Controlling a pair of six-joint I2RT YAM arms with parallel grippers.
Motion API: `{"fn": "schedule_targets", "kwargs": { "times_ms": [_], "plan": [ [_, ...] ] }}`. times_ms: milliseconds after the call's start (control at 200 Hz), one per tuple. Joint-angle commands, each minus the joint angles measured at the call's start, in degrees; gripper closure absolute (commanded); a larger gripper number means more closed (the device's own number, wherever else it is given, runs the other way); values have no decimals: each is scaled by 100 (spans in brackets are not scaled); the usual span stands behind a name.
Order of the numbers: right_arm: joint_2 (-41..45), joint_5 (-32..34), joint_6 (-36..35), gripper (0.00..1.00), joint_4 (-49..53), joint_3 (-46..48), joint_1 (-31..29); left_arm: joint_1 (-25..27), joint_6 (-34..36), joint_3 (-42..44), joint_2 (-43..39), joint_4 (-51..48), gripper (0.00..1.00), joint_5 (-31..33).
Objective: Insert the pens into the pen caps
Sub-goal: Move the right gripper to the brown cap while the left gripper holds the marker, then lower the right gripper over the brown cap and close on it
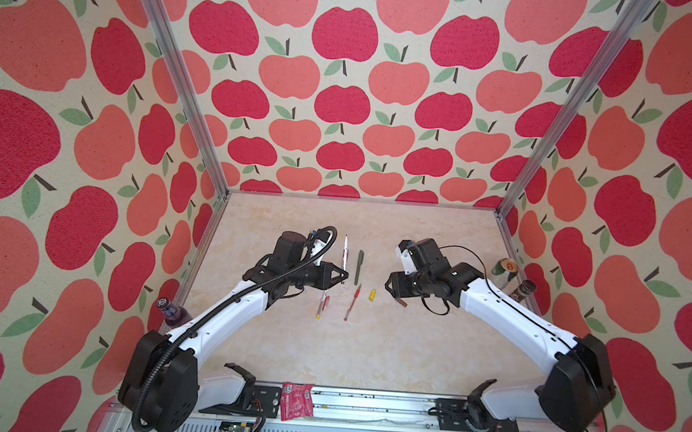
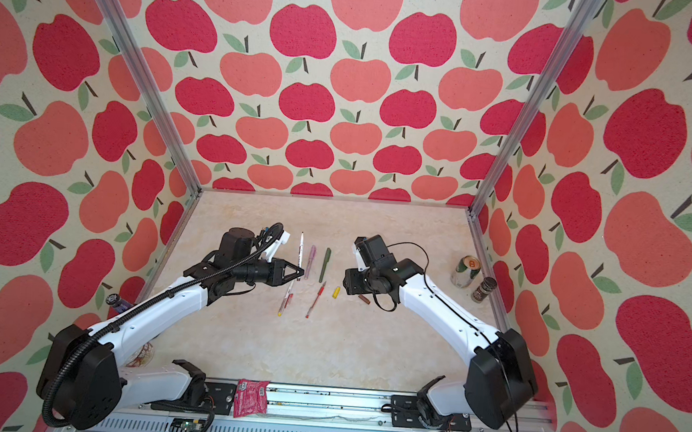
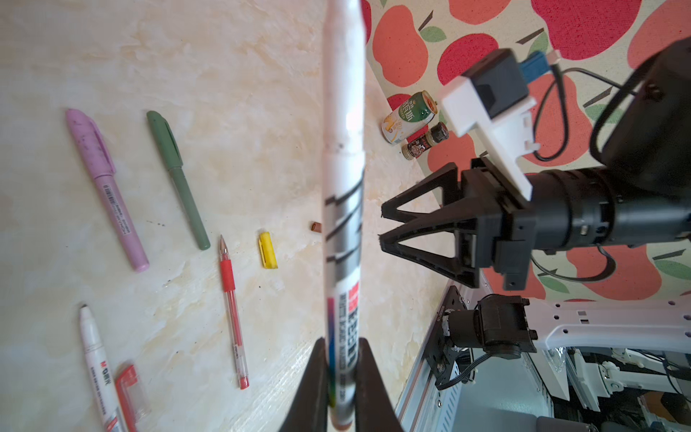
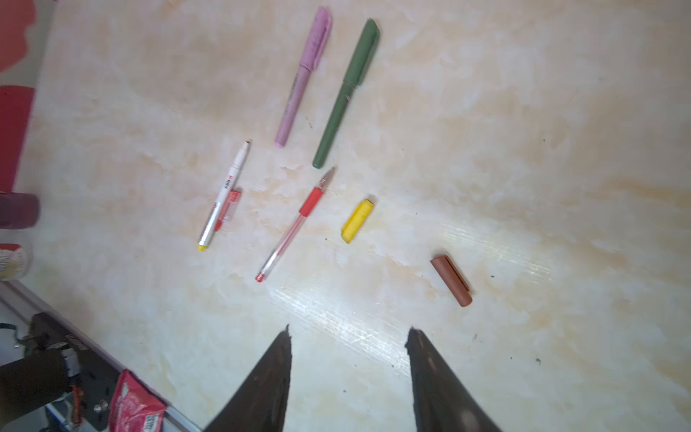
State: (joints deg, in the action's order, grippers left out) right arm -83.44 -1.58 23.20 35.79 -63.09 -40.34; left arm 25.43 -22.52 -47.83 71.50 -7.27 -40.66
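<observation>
Clamped tight in left gripper [image 1: 344,273]: glossy white-barrelled pen [image 3: 344,149], held clear of marbled beige table [image 4: 523,149]. Right gripper [image 4: 347,331] half parted, empty, just beside stubby matte brown cap [image 4: 450,280]. Left of that, chunky yellow cap [image 4: 357,220], then slim translucent red pen [image 4: 295,228], both lying flat.

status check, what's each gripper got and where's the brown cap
Left gripper shut on white pen. Right gripper open, empty. Brown cap loose on table, just ahead of it. Nothing between them.
</observation>
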Motion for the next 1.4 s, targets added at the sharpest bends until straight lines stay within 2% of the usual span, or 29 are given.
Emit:
{"fn": "schedule_targets", "kwargs": {
  "times_ms": [0, 125, 385, 785, 1006, 1156, 1396],
  "plan": [
    [-612, 677, -715, 45, 785, -334, 26, -21, 170, 121, 9, -220, 100, -226],
    [-1174, 1033, -1080, 43, 759, -550, 51, -7, 40, 177, 60, 6, 100, -264],
    [-1848, 634, -1093, 43, 563, -581, 334, 54, -230, 377, 96, 469, 100, -299],
    [-2449, 86, -1120, 55, 223, -539, 460, 189, -423, 358, 404, 804, 100, -357],
    [-2405, 14, -962, 70, 88, -304, 399, 232, -430, 380, 389, 797, 100, -267],
    [-2366, 168, -919, 69, 177, -243, 287, 234, -405, 297, 467, 766, 100, -309],
    [-2214, 523, -835, 61, 340, -147, 114, 238, -385, 256, 492, 770, 100, -310]
  ]
}}
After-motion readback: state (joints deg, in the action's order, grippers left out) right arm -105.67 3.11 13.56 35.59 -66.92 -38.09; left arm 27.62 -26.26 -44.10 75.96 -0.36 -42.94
